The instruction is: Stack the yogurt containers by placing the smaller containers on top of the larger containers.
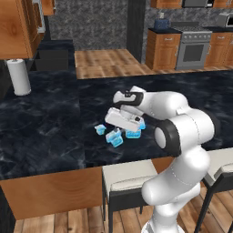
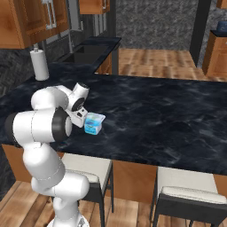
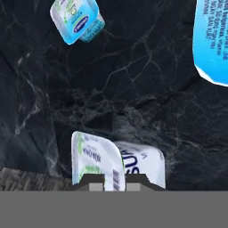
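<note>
The gripper (image 3: 115,180) pinches the white rim of a medium, squarish, translucent light-blue plastic tub (image 3: 102,162) over the veined black marble counter (image 3: 133,89).

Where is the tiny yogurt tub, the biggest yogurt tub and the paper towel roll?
tiny yogurt tub (image 3: 75,21): hand view, on its printed lid.
biggest yogurt tub (image 2: 94,123): right base view, on its blue side wall.
paper towel roll (image 1: 19,77): left base view, on its white side.
</note>
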Available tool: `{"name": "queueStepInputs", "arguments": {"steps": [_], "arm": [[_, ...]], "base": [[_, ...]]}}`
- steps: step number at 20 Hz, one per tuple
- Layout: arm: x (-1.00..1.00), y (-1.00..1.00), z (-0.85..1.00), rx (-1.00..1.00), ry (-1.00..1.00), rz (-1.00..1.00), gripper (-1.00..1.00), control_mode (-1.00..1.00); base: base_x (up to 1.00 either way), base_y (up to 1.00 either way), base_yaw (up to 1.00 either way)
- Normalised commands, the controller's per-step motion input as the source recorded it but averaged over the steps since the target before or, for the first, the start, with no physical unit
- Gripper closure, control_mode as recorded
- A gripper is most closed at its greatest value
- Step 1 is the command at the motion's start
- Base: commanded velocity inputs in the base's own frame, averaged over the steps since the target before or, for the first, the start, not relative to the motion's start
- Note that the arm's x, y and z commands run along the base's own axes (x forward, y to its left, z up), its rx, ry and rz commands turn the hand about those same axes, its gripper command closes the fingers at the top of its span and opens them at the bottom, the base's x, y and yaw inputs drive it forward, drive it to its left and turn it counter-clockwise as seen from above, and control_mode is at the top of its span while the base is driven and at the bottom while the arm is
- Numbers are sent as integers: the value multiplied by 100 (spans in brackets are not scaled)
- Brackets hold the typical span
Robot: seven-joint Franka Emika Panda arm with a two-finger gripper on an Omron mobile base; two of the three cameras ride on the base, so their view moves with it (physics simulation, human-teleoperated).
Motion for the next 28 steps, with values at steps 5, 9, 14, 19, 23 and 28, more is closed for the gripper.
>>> {"name": "queueStepInputs", "arguments": {"steps": [5,9,14,19,23,28], "arm": [[0,-23,23,5,0,0,100,-100],[0,-21,22,5,0,0,100,-100],[0,-5,23,3,0,0,100,-100],[0,-2,24,3,-2,0,100,-100],[0,-15,23,4,-2,0,100,-100],[0,-23,23,7,-2,0,100,-100]], "base": [[0,0,0],[0,0,0],[0,0,0],[0,0,0],[0,0,0],[0,0,0]]}}
